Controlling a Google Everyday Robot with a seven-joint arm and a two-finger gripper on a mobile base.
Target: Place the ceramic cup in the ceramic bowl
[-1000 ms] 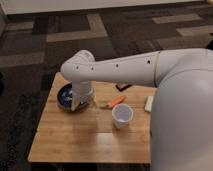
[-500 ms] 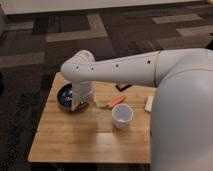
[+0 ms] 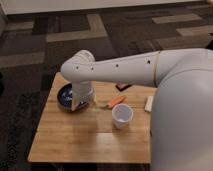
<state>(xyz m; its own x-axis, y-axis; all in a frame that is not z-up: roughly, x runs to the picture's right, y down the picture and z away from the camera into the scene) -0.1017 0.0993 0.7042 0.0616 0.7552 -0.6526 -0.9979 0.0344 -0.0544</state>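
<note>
Sitting near the left edge of the wooden surface [image 3: 75, 137], the ceramic bowl [image 3: 63, 96] is partly hidden by the white arm [image 3: 120, 70]. The arm bends down over the bowl's right side. The claw [image 3: 81, 103] hangs well above that rim, and I cannot tell whether it is open or closed. Right of it lies a small orange item [image 3: 116, 102]. The ceramic cup [image 3: 122, 115] stands upright just beyond, apart from the bowl. A white block [image 3: 148, 103] lies farther right.

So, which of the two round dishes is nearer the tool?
The dark blue ceramic bowl: the tool hangs over its rim, while the white ceramic cup stands apart.
</note>
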